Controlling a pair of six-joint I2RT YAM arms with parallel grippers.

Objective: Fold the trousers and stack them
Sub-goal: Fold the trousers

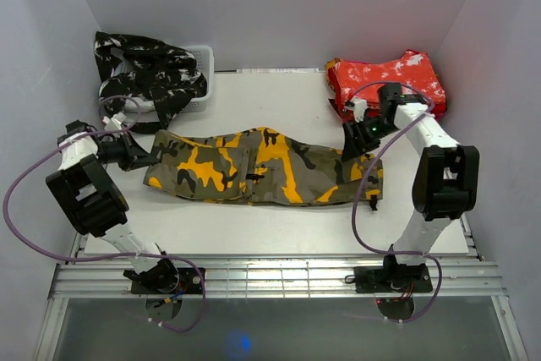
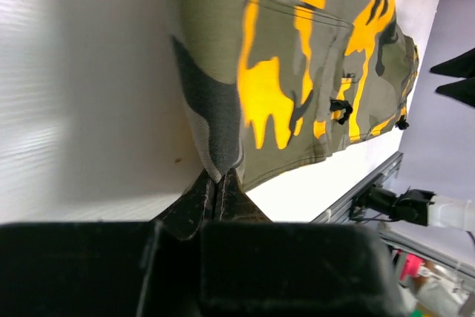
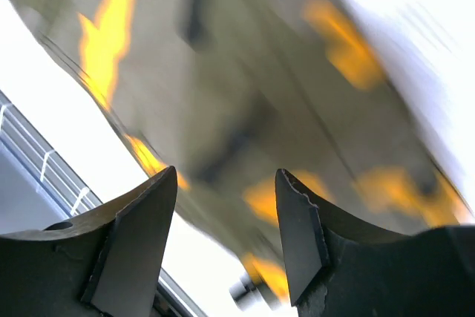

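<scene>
Left gripper (image 2: 217, 187) clamped on left end of olive trousers (image 1: 254, 166); right gripper (image 3: 225, 177), fingers apart, over their right end.

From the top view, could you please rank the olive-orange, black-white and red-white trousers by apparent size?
1. olive-orange trousers, spread out.
2. black-white trousers and red-white trousers: bunched, look alike, so unranked.

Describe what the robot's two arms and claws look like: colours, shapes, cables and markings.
The left arm and right arm match: white links between bulky black joint housings, each trailed by a looping purple cable. A small green light shows near the right wrist. The left claw and right claw have black, wedge-shaped fingers. No lettering is legible.
</scene>
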